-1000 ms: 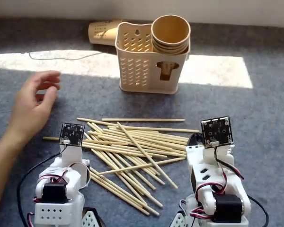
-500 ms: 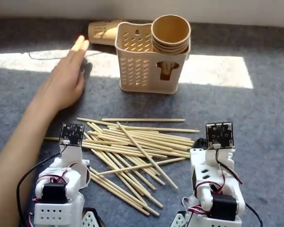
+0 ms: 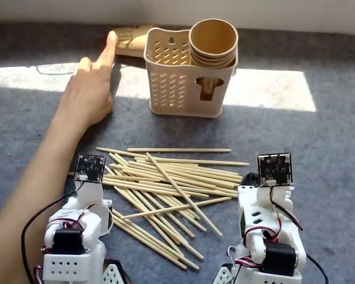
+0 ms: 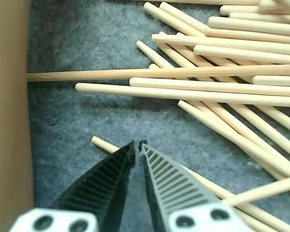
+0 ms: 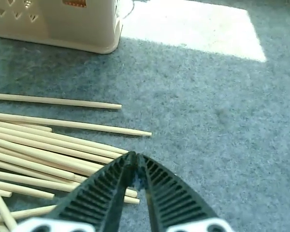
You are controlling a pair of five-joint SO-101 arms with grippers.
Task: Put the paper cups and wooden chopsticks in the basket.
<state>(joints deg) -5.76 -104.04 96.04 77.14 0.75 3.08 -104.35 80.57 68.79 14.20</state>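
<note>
At the near edge of the grey carpet (image 3: 331,136), the left gripper (image 4: 137,145) and the right gripper (image 5: 134,157) are held low, each with jaws closed tip to tip on nothing. Just beyond, mid-carpet, the wooden chopsticks (image 3: 171,177) are scattered in a loose pile. Farther back the basket (image 3: 171,89) is stood upright, with stacked paper cups (image 3: 213,38) nested at its right end. Behind it, by the far edge, another paper cup (image 3: 133,38) is laid on its side and touched by a person's hand (image 3: 90,92).
</note>
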